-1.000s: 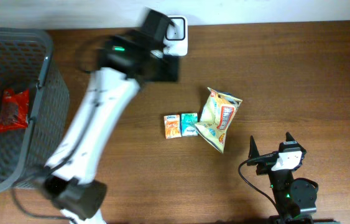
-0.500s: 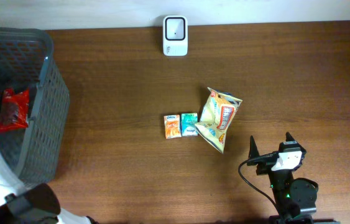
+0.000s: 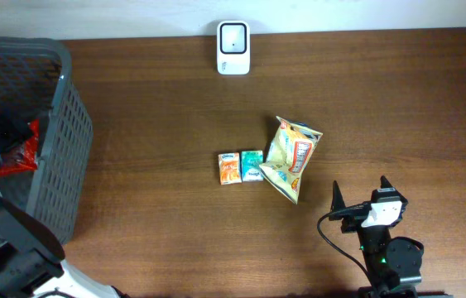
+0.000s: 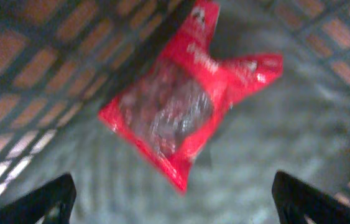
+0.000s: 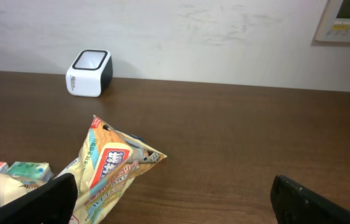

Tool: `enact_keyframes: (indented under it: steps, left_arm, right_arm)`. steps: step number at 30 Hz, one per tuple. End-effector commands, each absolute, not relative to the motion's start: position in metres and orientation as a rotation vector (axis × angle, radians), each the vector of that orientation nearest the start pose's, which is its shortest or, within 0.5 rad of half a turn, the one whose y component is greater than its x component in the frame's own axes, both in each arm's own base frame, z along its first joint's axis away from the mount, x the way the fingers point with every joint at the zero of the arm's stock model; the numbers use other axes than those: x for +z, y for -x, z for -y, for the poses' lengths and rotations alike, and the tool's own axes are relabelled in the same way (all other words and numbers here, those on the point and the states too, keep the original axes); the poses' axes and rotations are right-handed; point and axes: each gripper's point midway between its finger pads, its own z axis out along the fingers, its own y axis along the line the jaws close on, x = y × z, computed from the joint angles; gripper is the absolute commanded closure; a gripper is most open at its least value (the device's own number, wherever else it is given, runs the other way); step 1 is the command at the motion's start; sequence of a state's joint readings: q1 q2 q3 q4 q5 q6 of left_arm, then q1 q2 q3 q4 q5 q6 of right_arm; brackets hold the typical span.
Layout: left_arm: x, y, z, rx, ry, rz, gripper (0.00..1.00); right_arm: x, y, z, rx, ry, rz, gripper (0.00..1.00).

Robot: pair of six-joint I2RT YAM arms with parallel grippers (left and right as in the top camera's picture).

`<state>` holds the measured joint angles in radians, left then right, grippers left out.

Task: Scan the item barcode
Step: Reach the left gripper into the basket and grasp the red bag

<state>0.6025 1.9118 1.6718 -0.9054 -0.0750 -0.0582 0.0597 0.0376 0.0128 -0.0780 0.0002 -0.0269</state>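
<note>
At the far left stands the grey mesh basket [image 3: 59, 149], and the left arm reaches over its rim and down into it. The left gripper [image 4: 173, 179] hangs inside with its jaws spread wide and nothing between them. From its own camera only the two dark fingertips [image 4: 44, 202] show, one in each lower corner of the view. The red packet [image 4: 184, 106] lies flat on the basket floor beyond those tips, roughly centred between them and tilted, its printed top corner pointing away from the gripper. That view is blurred, but neither finger seems to touch the packet. From above, the packet shows as a red patch at the basket's right side, half hidden by the arm.

Moving right onto the brown table [image 3: 150, 108], the white scanner [image 3: 233, 37] sits against the far edge, well apart from both grippers. Near the middle of the table lie a small orange pack [image 3: 229, 168] and a small teal pack [image 3: 252, 165], side by side and touching. The crumpled yellow snack bag [image 3: 292, 157] lies just to their right, against the teal pack.

Further right and nearer to me, the right gripper [image 3: 361, 192] rests low over bare wood, its jaws wide apart and empty. It points toward the far wall. The yellow bag lies ahead of it to its left, near but not touching.
</note>
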Motion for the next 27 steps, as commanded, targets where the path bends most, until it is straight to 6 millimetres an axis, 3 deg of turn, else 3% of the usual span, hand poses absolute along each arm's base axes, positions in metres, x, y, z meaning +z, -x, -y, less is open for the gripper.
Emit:
enact_keyframes:
  steps: [1,9,17,20,21,23,27]
  left_arm:
    - [0.112,-0.382,-0.273,0.248,0.778,-2.632,0.07]
    - [0.066,-0.395,-0.273,0.260,0.570,-2.748,0.10]
    - [0.013,-0.381,-0.275,0.288,0.588,-2.886,0.16]
    - [0.011,-0.379,-0.276,0.300,0.591,-2.893,0.73]
    - [0.013,-0.379,-0.276,0.299,0.591,-2.893,0.87]
    - [0.018,-0.378,-0.275,0.297,0.591,-2.896,1.00]
    - [0.058,-0.385,-0.279,0.320,0.669,-2.791,1.00]
  right_arm:
    - [0.149,-0.247,-0.015,0.023,0.070,-1.679,0.02]
    - [0.149,-0.247,-0.015,0.023,0.071,-1.679,0.02]
    - [0.149,-0.247,-0.015,0.023,0.071,-1.678,0.02]
    - [0.149,-0.247,-0.015,0.023,0.071,-1.679,0.02]
    - [0.149,-0.247,-0.015,0.023,0.070,-1.679,0.02]
    - [0.149,-0.247,-0.015,0.023,0.071,-1.679,0.02]
    - [0.149,-0.247,-0.015,0.023,0.071,-1.679,0.02]
